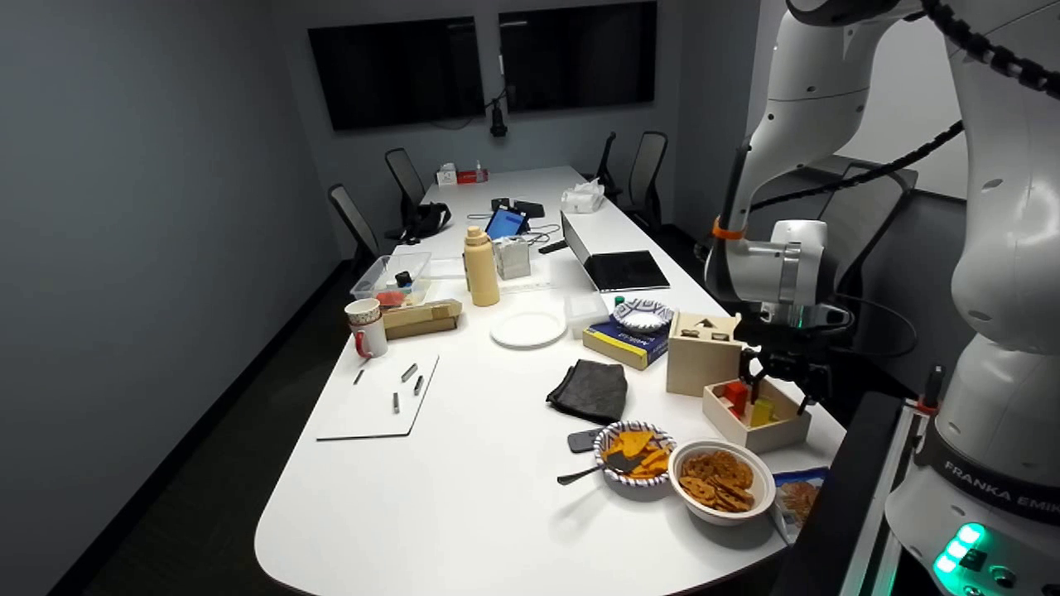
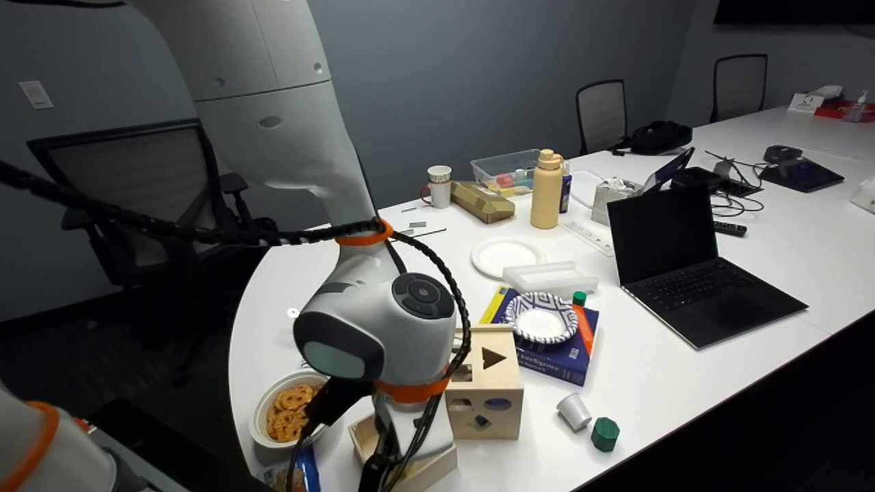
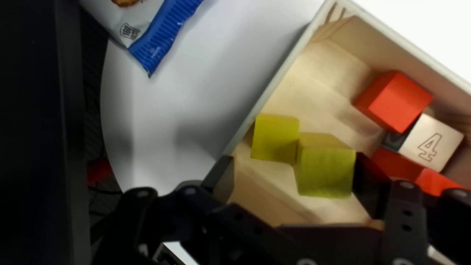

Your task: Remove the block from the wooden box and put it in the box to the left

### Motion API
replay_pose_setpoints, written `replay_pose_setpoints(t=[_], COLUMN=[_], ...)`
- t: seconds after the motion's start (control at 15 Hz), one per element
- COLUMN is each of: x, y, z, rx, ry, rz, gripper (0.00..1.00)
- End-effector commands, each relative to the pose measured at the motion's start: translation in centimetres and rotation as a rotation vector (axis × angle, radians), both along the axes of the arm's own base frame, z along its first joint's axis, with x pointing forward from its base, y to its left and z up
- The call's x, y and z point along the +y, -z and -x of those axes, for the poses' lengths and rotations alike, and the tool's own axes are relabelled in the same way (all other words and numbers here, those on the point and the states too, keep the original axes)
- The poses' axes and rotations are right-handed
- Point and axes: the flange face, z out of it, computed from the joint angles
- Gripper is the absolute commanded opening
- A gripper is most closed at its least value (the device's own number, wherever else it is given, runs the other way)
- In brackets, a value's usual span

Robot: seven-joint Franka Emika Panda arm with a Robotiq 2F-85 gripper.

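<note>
The wooden box is a shallow light-wood tray, also in the wrist view and partly behind the arm in an exterior view. Two yellow blocks lie in it side by side: a nearer block and another block. Yellow also shows in an exterior view. My gripper is open over the box, also seen in an exterior view. One fingertip is beside the nearer block; the other is at the box wall. The box to the left, a cube with shaped holes, stands beside the tray.
Red blocks and a numbered cube share the tray. A cookie bowl, a chip bowl and a blue snack bag are close by. A book with a patterned bowl stands behind the cube box.
</note>
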Motion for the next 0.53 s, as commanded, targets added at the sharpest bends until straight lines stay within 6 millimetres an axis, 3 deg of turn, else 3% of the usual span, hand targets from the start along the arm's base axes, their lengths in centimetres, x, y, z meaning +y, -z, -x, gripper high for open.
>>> replay_pose_setpoints(t=[0.0, 0.33, 0.47], x=[-0.04, -0.02, 0.00], y=[0.75, 1.13, 1.04], z=[-0.76, -1.52, -1.58], rx=[0.005, 0.005, 0.005], ry=[0.005, -0.009, -0.010], rz=[0.017, 0.017, 0.019], gripper=[0.50, 0.11, 0.09])
